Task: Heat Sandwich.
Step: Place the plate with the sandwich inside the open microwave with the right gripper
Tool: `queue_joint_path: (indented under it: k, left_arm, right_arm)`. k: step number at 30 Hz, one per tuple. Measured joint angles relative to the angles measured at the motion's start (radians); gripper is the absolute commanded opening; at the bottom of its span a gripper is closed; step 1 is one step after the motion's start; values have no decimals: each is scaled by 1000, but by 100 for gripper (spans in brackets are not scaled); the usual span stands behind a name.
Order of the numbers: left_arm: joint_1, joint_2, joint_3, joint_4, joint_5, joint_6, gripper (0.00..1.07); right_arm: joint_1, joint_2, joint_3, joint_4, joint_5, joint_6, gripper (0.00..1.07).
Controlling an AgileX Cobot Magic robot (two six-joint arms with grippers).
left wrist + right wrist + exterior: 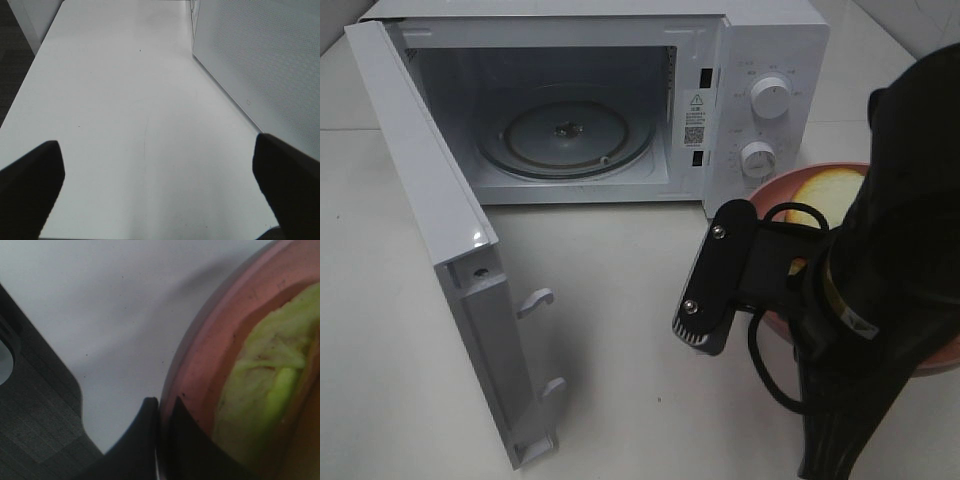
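The sandwich (830, 188) lies on a round pink plate (782, 187) at the right of the table, just in front of the microwave's control panel. My right arm (880, 280) hangs over the plate and hides most of it. In the right wrist view the sandwich (265, 385) shows pale bread and a yellow-green filling. There my right gripper (161, 412) is shut, its fingers pinching the plate's rim (210, 340). My left gripper (157, 165) is open over bare table beside the microwave door (260, 55) and holds nothing.
The white microwave (760, 60) stands at the back with its door (430, 210) swung wide open to the left. Its glass turntable (565, 135) is bare. White tabletop (620, 330) stretches in front of the oven.
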Motion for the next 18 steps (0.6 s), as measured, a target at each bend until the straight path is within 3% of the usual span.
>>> queue_joint_path:
  k: [18]
  left_arm:
    - [0, 0, 0, 0, 0, 0, 98]
  right_arm:
    - [32, 0, 0, 14, -54, -332, 0]
